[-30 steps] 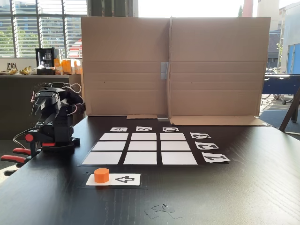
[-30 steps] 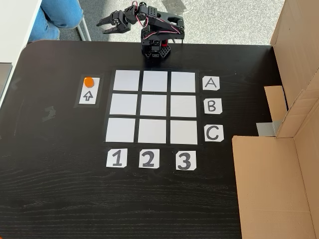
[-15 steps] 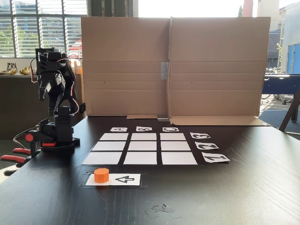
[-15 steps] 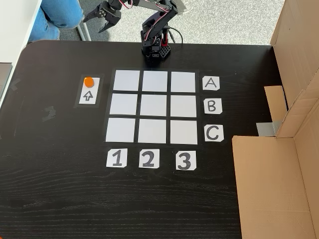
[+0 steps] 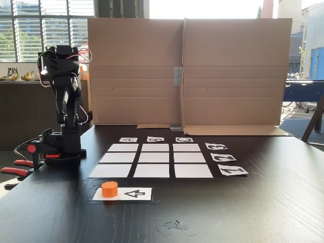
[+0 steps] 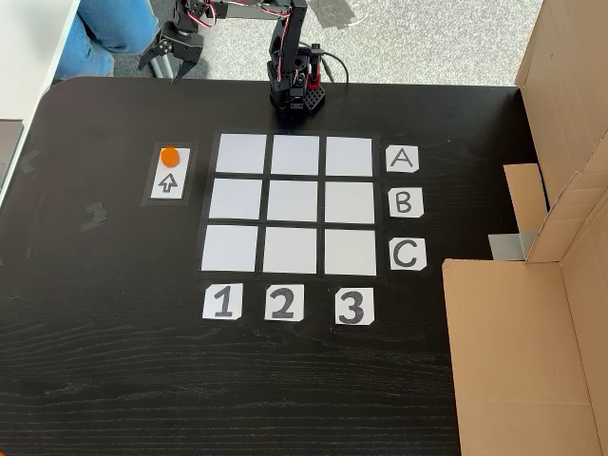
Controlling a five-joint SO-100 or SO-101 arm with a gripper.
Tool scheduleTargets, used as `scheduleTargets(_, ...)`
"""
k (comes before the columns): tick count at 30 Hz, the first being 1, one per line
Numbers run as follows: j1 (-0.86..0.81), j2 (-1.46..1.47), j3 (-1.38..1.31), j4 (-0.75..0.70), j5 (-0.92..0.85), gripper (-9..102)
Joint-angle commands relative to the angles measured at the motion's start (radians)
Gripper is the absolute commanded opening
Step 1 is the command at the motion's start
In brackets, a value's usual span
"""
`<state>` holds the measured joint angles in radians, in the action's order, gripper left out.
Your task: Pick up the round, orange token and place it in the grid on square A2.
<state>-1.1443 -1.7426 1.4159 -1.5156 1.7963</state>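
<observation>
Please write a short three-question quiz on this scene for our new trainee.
1. True or false: the token lies on the arrow card.
2. How many cells has the grid?
3. The tool is: (a) gripping the token, (b) raised, away from the token, (c) resting on the grid.

Key: 1 true; 2 nine; 3 b.

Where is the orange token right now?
In both fixed views the token sits on the arrow card, just outside the grid beyond its column 1, on the overhead picture's left.
</observation>
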Motion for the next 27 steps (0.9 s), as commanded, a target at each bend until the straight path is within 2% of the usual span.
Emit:
scheduleTargets(1, 0.032, 0.124, -0.097, -0.02, 0.038, 32)
scheduleTargets(14, 0.137, 0.376, -0.172, -0.034, 0.16, 49)
scheduleTargets(27, 0.235, 0.575, -0.244, -0.035, 0.236, 52)
